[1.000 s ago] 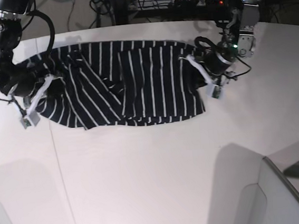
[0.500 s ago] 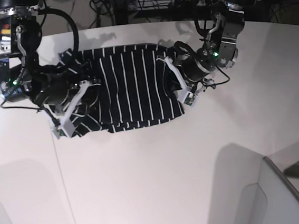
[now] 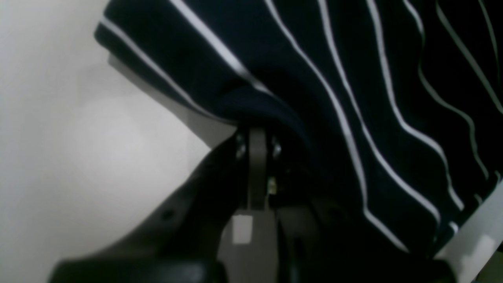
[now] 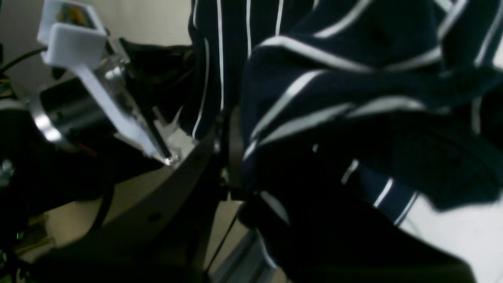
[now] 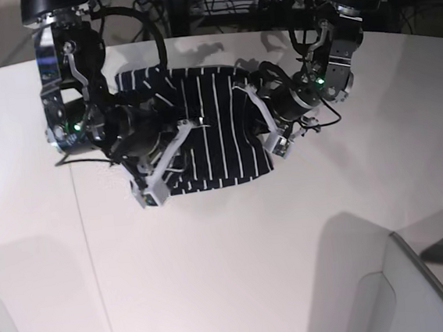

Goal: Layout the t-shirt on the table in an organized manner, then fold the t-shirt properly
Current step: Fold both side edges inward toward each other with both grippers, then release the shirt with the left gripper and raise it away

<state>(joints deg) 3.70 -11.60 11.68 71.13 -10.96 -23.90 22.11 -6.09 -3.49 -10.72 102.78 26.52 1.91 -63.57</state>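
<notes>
The large smooth white table (image 5: 240, 274) fills nearly the whole base view, and most of its surface is bare. On its upper middle part lies the dark navy t-shirt with thin white stripes (image 5: 218, 131), gathered into a narrow bundle between the two arms.

The shirt looks light, soft and limp. It has no stiffness, so I judge that it sags and wrinkles wherever it is not supported, and it probably slides easily on the glossy tabletop. It is not fragile. A good hold is on a hem or a side seam, where the cloth is doubled, and with a deep pinch that takes in all layers, so that one layer does not slip out of the hold.

The right gripper (image 5: 156, 141) is at the left side of the bundle in the base view. In the right wrist view the striped cloth (image 4: 353, 98) is heaped over the jaws and hangs in thick folds at the right of the frame. The jaws stand narrow and seem to hold a fold of it, though the cloth hides the contact.

The left gripper (image 5: 268, 122) is at the right edge of the bundle. In the left wrist view its jaws are closed together in the lower middle, pinching the shirt's edge (image 3: 251, 114), and the fabric spreads to the upper right.
</notes>
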